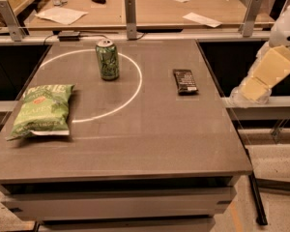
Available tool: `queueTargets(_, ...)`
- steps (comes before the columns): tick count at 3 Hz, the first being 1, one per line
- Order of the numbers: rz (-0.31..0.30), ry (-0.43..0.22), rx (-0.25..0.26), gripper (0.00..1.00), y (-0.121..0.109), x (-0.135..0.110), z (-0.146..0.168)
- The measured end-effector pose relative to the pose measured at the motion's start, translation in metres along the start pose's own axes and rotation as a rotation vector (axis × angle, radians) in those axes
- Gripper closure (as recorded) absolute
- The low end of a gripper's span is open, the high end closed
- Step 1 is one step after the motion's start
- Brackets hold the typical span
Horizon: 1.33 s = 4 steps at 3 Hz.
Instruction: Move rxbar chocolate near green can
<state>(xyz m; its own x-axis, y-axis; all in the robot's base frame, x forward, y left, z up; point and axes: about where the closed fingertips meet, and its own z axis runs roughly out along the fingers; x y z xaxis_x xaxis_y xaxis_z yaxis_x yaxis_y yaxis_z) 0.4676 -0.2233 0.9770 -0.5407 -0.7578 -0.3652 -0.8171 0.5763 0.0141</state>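
The rxbar chocolate point(185, 80) is a dark flat bar lying on the right part of the grey table point(150, 139). The green can point(107, 59) stands upright at the back, inside a white circle painted on the tabletop, well to the left of the bar. My gripper point(262, 80) hangs off the table's right side, beyond the edge, to the right of the bar and a little above table height. It holds nothing that I can see.
A large green chip bag point(42, 110) lies at the table's left edge. A wooden counter point(154, 8) with papers and metal posts runs behind the table. The floor drops away past the right and front edges.
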Motion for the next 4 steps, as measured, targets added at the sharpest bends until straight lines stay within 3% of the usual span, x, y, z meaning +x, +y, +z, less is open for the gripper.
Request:
queueTargets(1,0.183,0.055,-0.024,0.0,-0.022,-0.004,0.011)
queueTargets(2,0.355,0.091,-0.007,0.0,-0.054,-0.013,0.027)
queueTargets(3,0.493,0.062,0.018,0.0,-0.085,-0.025,0.041)
queueTargets(4,0.492,0.04,0.031,0.0,-0.09,-0.031,0.043)
